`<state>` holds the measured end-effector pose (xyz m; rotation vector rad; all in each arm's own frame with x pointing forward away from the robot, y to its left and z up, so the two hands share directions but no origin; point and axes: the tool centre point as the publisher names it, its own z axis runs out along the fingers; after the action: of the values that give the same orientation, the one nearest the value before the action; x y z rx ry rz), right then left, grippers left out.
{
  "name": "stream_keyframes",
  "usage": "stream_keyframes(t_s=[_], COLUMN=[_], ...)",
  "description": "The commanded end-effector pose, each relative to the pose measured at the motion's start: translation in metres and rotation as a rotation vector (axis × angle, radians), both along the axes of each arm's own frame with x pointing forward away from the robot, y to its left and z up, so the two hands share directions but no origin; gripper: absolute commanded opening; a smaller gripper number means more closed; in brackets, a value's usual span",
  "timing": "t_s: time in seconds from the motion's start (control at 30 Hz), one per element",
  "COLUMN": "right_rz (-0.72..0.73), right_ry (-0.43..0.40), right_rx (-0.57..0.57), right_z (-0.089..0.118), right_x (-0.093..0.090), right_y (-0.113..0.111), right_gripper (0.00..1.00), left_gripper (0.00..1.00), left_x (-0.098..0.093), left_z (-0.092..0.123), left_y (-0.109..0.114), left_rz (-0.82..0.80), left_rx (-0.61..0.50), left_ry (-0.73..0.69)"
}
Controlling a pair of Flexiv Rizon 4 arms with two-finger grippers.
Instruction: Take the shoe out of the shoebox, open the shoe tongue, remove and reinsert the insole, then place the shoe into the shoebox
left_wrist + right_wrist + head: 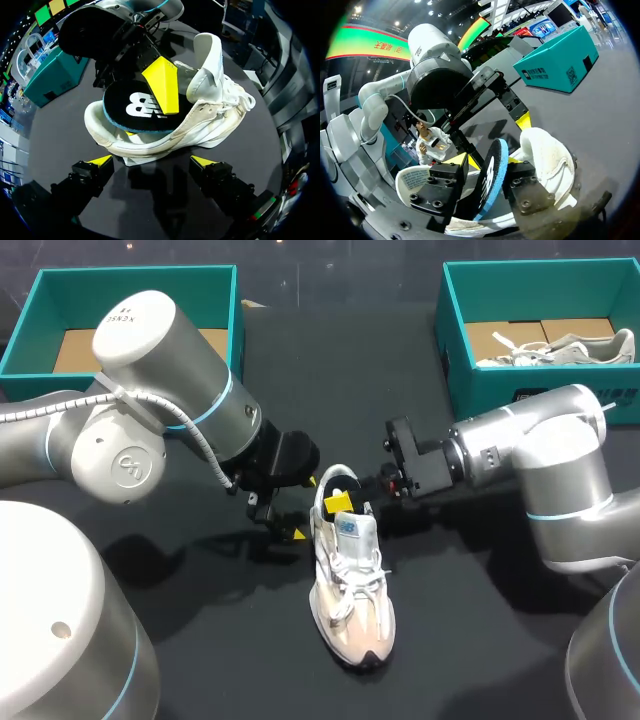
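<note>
Shoe [350, 590] lies on the worktop [480, 640], toe toward me, heel at my right pincer [487, 180], which clamps the insole [135, 107], seemingly half-seated. Left pincer [152, 160] stands open beside the heel.

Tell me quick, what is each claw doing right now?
Left claw: open, holding nothing.
Right claw: closed on the black insole, at the white sneaker's opening.
</note>
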<state>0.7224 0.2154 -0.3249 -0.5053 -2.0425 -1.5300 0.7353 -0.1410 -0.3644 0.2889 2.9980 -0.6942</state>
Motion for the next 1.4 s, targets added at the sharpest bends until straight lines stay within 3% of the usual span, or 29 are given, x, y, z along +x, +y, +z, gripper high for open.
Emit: stream_keyframes(t_s=[0.03, 0.23, 0.27, 0.3, 0.57, 0.87, 1.07, 1.1, 1.13, 1.23, 1.4], right_rz=[-0.011, -0.011, -0.008, -0.005, 0.025, 0.033, 0.030, 0.029, 0.029, 0.026, 0.024], right_ry=[-0.017, -0.025, -0.024, -0.022, 0.016, 0.098, 0.071, 0.055, 0.044, 0.017, -0.008], right_rx=[-0.017, -0.002, 0.000, 0.002, -0.017, -0.056, -0.067, -0.067, -0.068, -0.071, -0.089], right_z=[0.012, 0.014, 0.014, 0.013, 0.001, -0.020, -0.010, -0.006, -0.003, 0.003, 0.010], right_x=[0.002, 0.014, 0.015, 0.017, 0.016, -0.013, -0.015, -0.013, -0.012, -0.007, -0.004], right_y=[-0.005, -0.009, -0.008, -0.008, -0.001, 0.003, 0.002, 0.002, 0.001, 0.001, 0.001], right_gripper=[0.55, 0.36, 0.25, 0.00, 0.00, 0.00, 0.00, 0.20, 0.33, 0.49, 0.49], left_gripper=[1.00, 1.00, 1.00, 1.00, 1.00, 1.00, 1.00, 1.00, 1.00, 1.00, 1.00], left_x=[0.000, 0.000, 0.000, 0.000, 0.000, 0.000, 0.000, 0.000, 0.000, 0.000, -0.002], left_z=[-0.001, -0.001, -0.001, -0.001, -0.001, -0.001, -0.001, -0.001, -0.001, -0.001, 0.003], left_y=[0.000, 0.000, 0.000, 0.000, 0.000, 0.000, 0.000, 0.000, 0.000, 0.000, 0.002], left_rz=[-0.001, -0.001, -0.001, -0.001, -0.001, -0.001, -0.001, -0.001, -0.001, -0.001, -0.019], left_rx=[-0.001, -0.001, -0.001, -0.001, -0.001, -0.001, -0.001, -0.001, -0.001, -0.001, 0.001], left_ry=[0.000, 0.000, 0.000, 0.000, 0.000, 0.000, 0.000, 0.000, 0.000, 0.000, -0.013])
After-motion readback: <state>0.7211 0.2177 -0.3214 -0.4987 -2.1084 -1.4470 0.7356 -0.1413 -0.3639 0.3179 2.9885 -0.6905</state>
